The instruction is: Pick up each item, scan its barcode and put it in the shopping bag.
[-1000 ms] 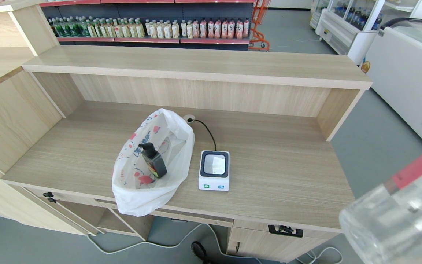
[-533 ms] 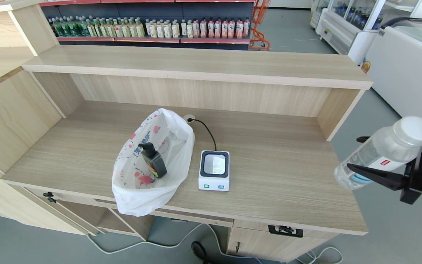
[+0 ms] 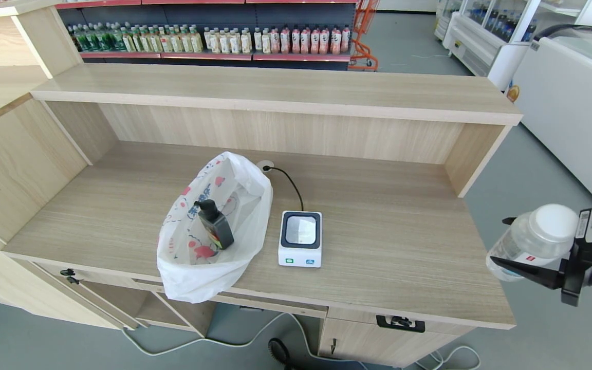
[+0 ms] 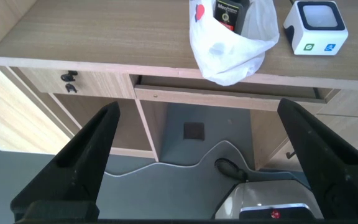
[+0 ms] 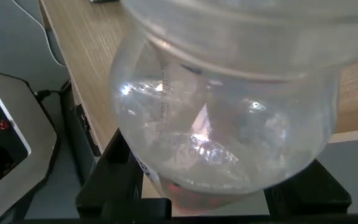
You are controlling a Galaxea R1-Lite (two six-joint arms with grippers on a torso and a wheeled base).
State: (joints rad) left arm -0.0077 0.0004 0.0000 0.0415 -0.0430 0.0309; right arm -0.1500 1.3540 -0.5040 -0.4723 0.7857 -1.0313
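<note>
Nearest the robot, the left pincer (image 4: 199,109) hangs well above the height of the worktop, in front of its near edge. Its two dark fingers are spread wide with nothing between them, and they face the drawer fronts and the floor below.

Out by the right end of the worktop, the right pincer (image 3: 499,240) is clamped on a clear plastic water bottle (image 3: 532,239). One finger lies on each side of the bottle's body near the red label. The bottle is tilted, with its white cap up and toward the robot and its base toward the worktop. In the right wrist view the rounded shoulder of the bottle (image 5: 229,124) sits right against the lens between the black fingers. It hangs in the air, well apart from the scanner.

Farther in, a white printed shopping bag (image 3: 193,280) slumps open at the front edge, left of centre. A dark pump bottle (image 3: 216,226) leans inside it. Just beside the bag on its right stands the small white barcode scanner (image 3: 300,239), window facing up, and its black cable (image 3: 291,185) runs back to a hole in the surface. Beyond the raised back ledge are a shelf of drink bottles (image 3: 208,41) and a chest freezer (image 3: 573,97).

By my reading, one item is already bagged and the water bottle is picked up but not yet scanned. It has to be carried across to the scanner window, barcode turned down, and then dropped into the bag. Whether more goods wait elsewhere I cannot tell.
</note>
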